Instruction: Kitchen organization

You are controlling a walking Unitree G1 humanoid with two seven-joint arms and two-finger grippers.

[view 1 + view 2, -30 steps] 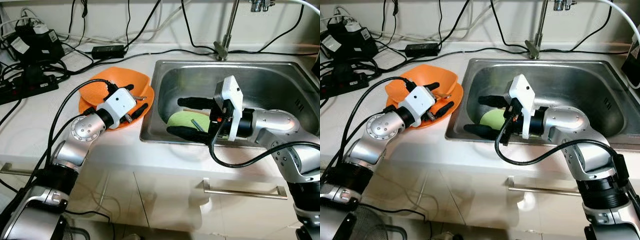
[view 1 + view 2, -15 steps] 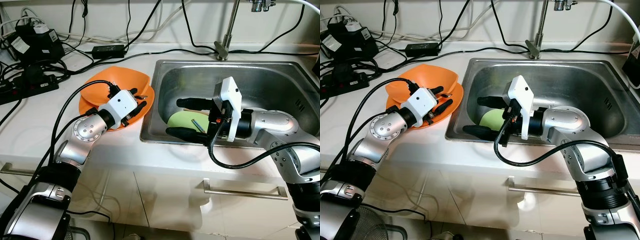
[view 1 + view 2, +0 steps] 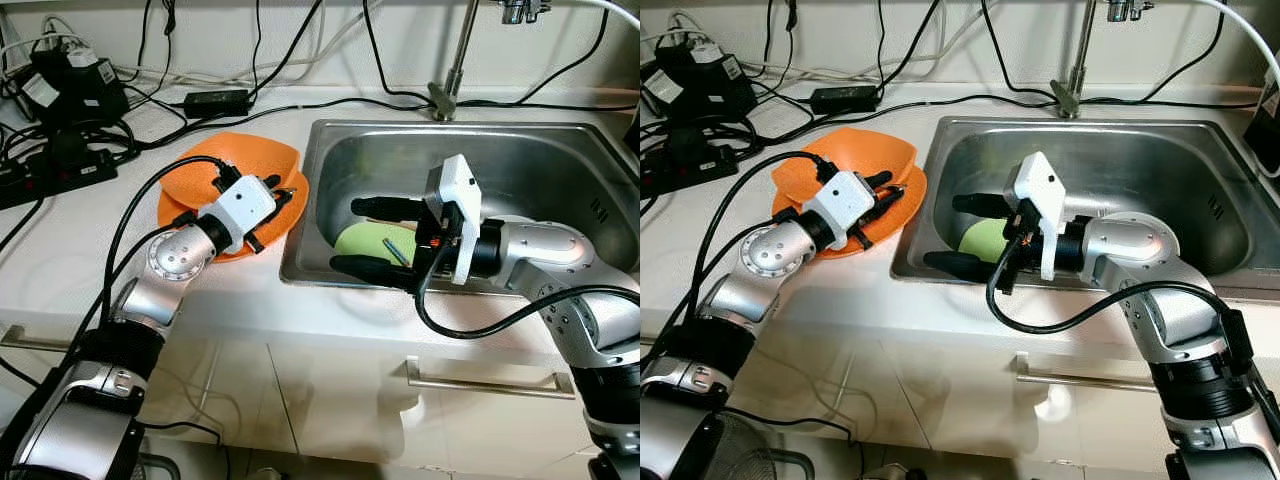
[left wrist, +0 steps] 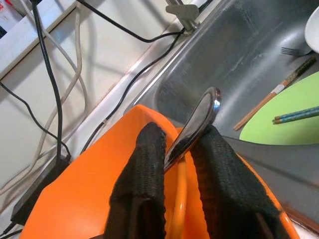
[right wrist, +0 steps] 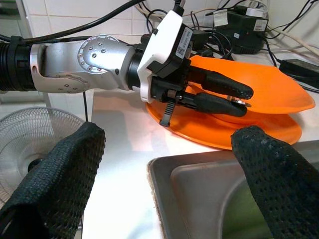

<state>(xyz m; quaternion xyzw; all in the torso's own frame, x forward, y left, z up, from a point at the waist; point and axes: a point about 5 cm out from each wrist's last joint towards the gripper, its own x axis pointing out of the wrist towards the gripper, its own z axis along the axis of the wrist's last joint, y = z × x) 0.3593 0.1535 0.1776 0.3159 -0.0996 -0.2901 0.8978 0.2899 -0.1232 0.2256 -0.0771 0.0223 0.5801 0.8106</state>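
Left claw (image 4: 182, 149) pinching spoon (image 4: 195, 125) over orange plate (image 3: 192, 202)

A white countertop (image 3: 60, 250) carries a tangle of black cables (image 3: 150, 120) along its rear edge. A black power strip (image 3: 40, 175) lies at the far left of the counter, with a black device bearing white labels (image 3: 70, 85) behind it. A black power adapter (image 3: 215, 100) rests near the back wall. A chrome faucet stem (image 3: 455, 60) rises behind the basin. Below the counter, white cabinet fronts carry a metal bar handle (image 3: 490, 378). A floor fan with a wire grille (image 5: 35, 134) stands beside the counter
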